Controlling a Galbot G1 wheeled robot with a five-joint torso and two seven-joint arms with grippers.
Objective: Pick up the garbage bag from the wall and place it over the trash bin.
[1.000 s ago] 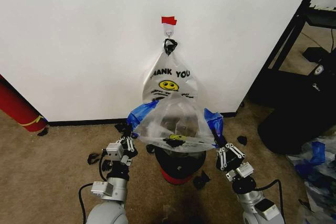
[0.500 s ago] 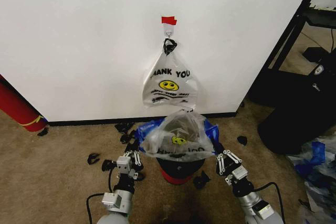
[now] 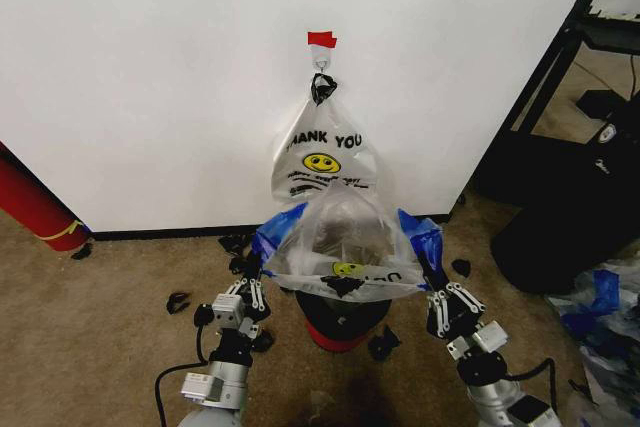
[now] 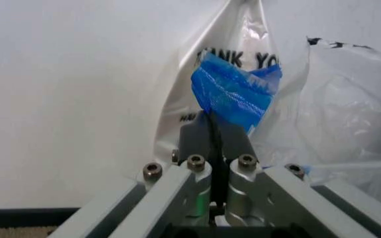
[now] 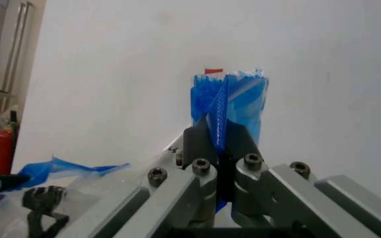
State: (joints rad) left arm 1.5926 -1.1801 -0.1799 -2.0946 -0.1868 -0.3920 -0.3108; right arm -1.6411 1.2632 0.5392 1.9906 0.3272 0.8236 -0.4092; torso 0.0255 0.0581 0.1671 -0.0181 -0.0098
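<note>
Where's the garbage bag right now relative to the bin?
In the head view the garbage bag is stretched open between the left gripper and right gripper, directly over the trash bin, in front of the wall.

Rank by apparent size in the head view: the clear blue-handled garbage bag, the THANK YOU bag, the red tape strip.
1. Garbage bag, held spread by the left gripper and right gripper, but nearer the camera.
2. THANK YOU bag.
3. Red tape strip.

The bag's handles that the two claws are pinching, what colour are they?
Blue. The left wrist view shows it best, the handle crumpled in the left gripper.
</note>
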